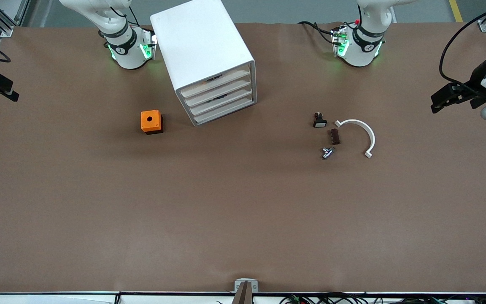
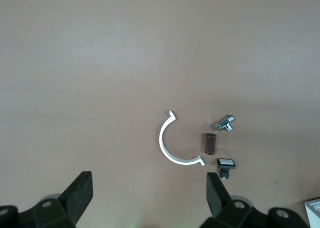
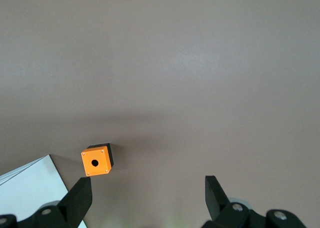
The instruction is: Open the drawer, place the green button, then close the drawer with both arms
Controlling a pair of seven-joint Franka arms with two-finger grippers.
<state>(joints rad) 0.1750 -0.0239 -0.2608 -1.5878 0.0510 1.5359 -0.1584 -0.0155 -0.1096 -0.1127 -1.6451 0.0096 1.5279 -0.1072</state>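
Small metal part [image 1: 328, 152] on table; cabinet [image 1: 209, 59] drawers all closed

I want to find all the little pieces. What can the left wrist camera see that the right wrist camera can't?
Only the left wrist view shows the white half-ring, brown block, metal piece and black-and-white switch, framed by the open left gripper. Only the right wrist view shows the orange box, near the open right gripper. Both show brown table and a white cabinet corner.
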